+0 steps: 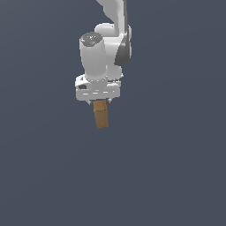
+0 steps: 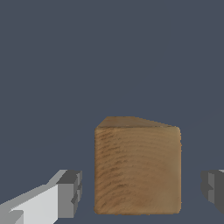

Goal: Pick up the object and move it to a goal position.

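The object, an orange-brown wood-textured block point(image 1: 102, 115), sits right under the white hand of my arm in the exterior view and reaches down from it, slightly tilted. In the wrist view the block point(image 2: 137, 170) stands between my two fingers, one grey pad point(image 2: 70, 192) on one side and the other pad point(image 2: 213, 189) on the other side. A strip of grey floor shows between each pad and the block, so the pads do not touch it. My gripper point(image 1: 100, 102) is open around the block; it also shows in the wrist view point(image 2: 141, 190).
A plain dark grey-blue surface point(image 1: 176, 167) fills both views. The white arm links point(image 1: 106, 48) rise above the hand to the exterior view's top edge. No other object or marker shows.
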`<move>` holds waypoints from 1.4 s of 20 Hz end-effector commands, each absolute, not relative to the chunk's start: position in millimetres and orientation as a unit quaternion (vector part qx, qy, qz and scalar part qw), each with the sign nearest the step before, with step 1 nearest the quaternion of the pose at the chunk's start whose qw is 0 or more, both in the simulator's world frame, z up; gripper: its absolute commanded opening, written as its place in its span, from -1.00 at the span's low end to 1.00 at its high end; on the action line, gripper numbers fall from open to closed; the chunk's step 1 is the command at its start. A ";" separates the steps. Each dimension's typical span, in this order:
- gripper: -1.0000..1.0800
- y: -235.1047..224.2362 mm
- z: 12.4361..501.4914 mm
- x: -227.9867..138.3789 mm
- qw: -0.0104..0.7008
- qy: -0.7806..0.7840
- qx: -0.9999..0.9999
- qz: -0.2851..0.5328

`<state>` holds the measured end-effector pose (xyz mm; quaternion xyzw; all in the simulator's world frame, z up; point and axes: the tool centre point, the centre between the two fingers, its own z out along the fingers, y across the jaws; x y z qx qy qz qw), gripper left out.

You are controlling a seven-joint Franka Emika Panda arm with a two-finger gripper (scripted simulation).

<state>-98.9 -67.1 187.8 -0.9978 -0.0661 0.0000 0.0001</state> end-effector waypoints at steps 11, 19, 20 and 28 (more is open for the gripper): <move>0.92 -67.6 143.8 -99.7 0.000 -0.067 -0.998 0.000; -1.00 -67.4 142.8 -99.6 0.000 -0.067 -0.998 0.000; -1.00 -67.4 142.8 -99.6 0.000 -0.067 -0.998 0.000; -1.00 -68.3 147.7 -98.8 0.000 -0.067 -0.998 0.000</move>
